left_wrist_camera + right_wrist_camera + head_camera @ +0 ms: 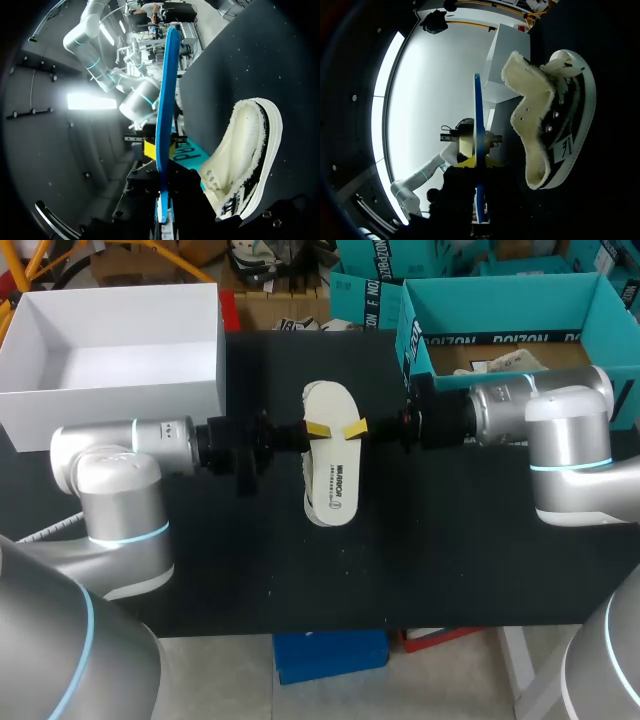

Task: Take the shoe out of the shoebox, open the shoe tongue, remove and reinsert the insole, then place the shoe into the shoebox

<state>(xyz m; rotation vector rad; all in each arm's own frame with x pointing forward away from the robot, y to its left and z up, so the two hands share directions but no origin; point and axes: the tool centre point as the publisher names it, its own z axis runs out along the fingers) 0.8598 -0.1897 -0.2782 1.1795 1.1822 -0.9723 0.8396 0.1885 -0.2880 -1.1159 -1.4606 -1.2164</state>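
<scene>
Black and matte, the counter (200,560) carries an open white cardboard box (110,405) at its far left corner, while a teal cardboard box (500,300) stands at the far right. Over the middle of the counter a white insole with a blue underside (331,465) is held flat and level, its printed white face up. The left pincer (318,429) comes in from the left and is clenched on the insole's left edge, one yellow tip lying on top of it. The right pincer (352,429) comes in from the right and is clenched on the opposite edge in the same way, so the two tips nearly meet. Both wrist views show the insole edge-on, running out from between the fingers. Under it a cream fleece-lined shoe with a dark side and white sole (245,150) lies on the counter, outside both boxes, its fleecy tongue folded open
</scene>
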